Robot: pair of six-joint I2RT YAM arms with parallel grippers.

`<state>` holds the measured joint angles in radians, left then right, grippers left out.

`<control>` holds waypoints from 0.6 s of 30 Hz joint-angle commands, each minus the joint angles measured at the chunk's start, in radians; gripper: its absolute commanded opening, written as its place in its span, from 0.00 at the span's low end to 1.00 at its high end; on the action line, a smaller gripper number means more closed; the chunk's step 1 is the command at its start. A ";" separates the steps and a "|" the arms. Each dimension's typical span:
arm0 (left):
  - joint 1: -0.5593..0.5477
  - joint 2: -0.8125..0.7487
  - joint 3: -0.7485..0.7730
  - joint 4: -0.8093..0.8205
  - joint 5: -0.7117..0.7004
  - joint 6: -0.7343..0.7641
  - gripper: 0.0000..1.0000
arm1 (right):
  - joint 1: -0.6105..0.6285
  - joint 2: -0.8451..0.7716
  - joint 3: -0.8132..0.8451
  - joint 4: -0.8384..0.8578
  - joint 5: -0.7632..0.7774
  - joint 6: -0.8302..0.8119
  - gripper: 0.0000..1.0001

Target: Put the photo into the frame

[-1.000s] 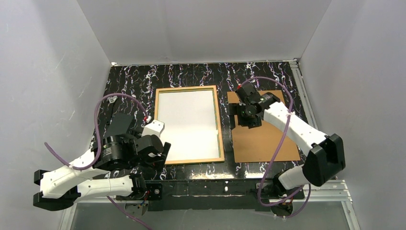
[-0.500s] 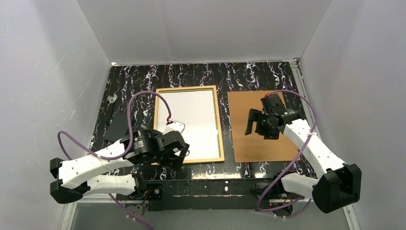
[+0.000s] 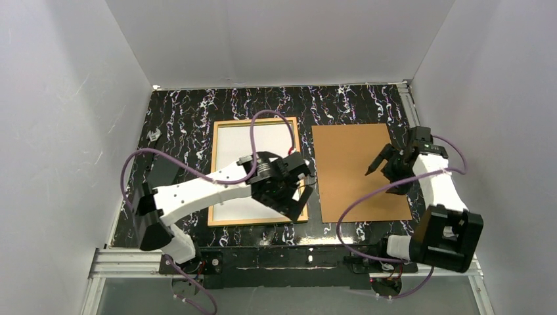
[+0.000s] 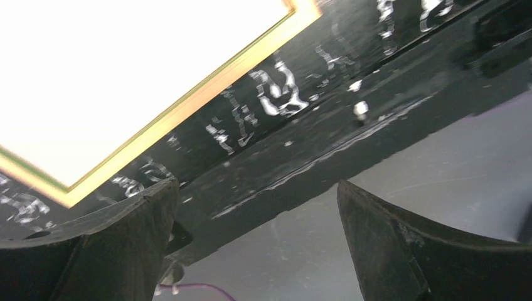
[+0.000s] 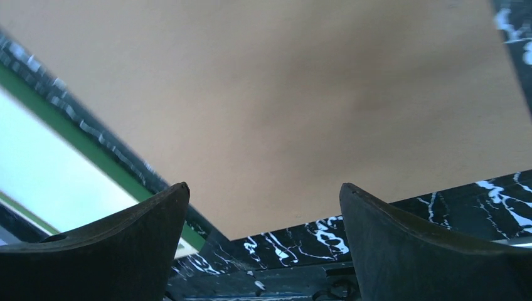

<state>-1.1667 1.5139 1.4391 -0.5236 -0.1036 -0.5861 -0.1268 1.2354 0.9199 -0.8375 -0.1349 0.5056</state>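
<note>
The frame (image 3: 302, 172), tan-edged from above, lies flat mid-table, and the photo (image 3: 253, 141) fills it with its white back up. My left gripper (image 3: 299, 200) hovers open and empty over the frame's near right corner, pointing at the table's near edge. In the left wrist view the frame's (image 4: 188, 106) tan rim and the white photo (image 4: 113, 63) sit upper left of my left gripper (image 4: 257, 184). My right gripper (image 3: 382, 169) stands open and empty above the brown board's right side. In the right wrist view my right gripper (image 5: 265, 185) has the frame's (image 5: 81, 135) green edge at its left.
A brown backing board (image 3: 358, 170) lies right of the frame, seen large in the right wrist view (image 5: 282, 94). A dark flat piece (image 3: 161, 176) and a small silvery item (image 3: 154, 136) lie at the table's left. White walls enclose three sides; a metal rail (image 3: 315, 257) runs along the near edge.
My left arm swung from left of the frame across to its near right corner. My right arm drew back from the board's far left to its right side, jaws widening slightly.
</note>
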 commanded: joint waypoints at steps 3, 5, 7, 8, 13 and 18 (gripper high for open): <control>0.079 0.147 0.131 -0.007 0.221 0.015 0.98 | -0.169 0.170 0.076 -0.033 0.014 0.013 0.98; 0.108 0.179 0.142 0.054 0.275 -0.001 0.98 | -0.187 0.194 0.103 -0.027 0.057 0.009 0.98; 0.136 0.209 0.141 0.124 0.313 -0.022 0.98 | -0.196 0.207 0.131 -0.028 0.119 0.001 0.98; 0.151 0.221 0.139 0.160 0.331 -0.032 0.98 | -0.198 0.214 0.146 -0.032 0.182 -0.001 0.98; 0.206 0.300 0.149 0.320 0.386 -0.088 0.98 | -0.213 0.255 0.184 -0.037 0.320 -0.010 0.98; 0.216 0.381 0.186 0.400 0.375 -0.101 0.98 | -0.241 0.308 0.182 -0.022 0.365 -0.017 0.98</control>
<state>-0.9512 1.8553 1.5780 -0.1528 0.2348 -0.6617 -0.3416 1.4986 1.0740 -0.8581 0.1352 0.4969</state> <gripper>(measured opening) 0.981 0.983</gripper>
